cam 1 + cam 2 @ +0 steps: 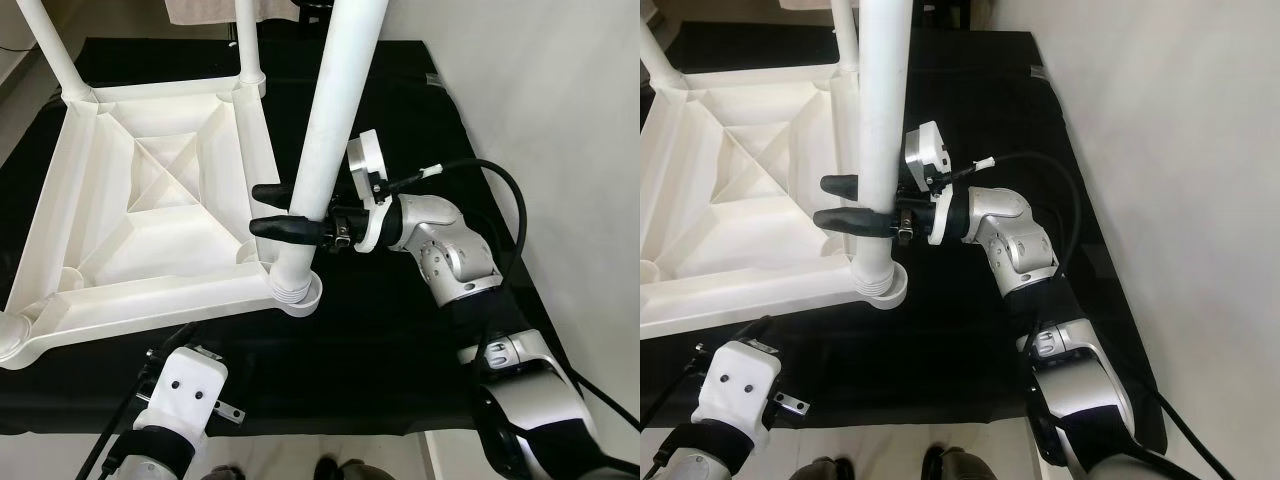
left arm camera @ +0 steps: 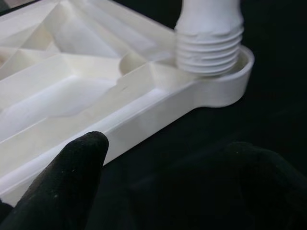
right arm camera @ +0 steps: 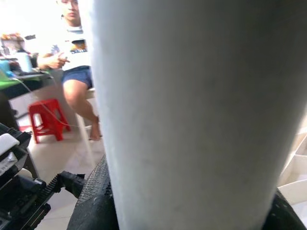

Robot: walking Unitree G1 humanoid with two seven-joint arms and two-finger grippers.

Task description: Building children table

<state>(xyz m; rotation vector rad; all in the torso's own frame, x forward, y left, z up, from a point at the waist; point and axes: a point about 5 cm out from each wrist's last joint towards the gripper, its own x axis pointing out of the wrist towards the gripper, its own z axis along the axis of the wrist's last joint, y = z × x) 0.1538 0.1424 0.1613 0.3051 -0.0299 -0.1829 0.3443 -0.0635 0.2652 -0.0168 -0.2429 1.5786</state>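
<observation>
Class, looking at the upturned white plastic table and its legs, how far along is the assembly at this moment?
Two white plastic legs already stand in the far corners of the upturned white table top. In hand: the right gripper clamps a fourth leg, its threaded end resting at the corner socket, threads exposed. The left gripper waits nearby, open. The near-left corner socket has a leg in it.

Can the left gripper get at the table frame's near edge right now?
Probably yes. The left gripper hangs just short of the table frame, over bare black cloth, with nothing between.
</observation>
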